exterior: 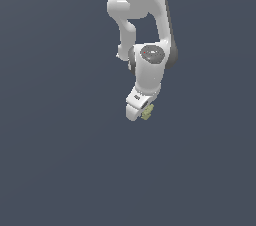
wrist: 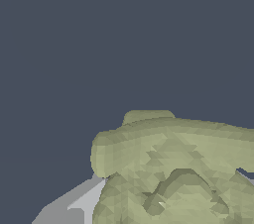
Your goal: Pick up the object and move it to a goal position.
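Note:
The object (exterior: 147,113) is a small lumpy yellowish-green clump, seen at the tip of my white gripper (exterior: 143,114) in the exterior view. The gripper points down and toward the exterior view's left, and most of the clump is hidden behind it. In the wrist view the object (wrist: 173,168) fills the lower part of the picture, very close to the camera. A grey finger (wrist: 74,203) lies against one side of it. The gripper is shut on the object. No goal marker shows.
The ground (exterior: 60,160) is a plain dark blue-grey surface in both views, with no other objects or edges in sight. The white arm links (exterior: 145,5) rise above the gripper to the picture's top.

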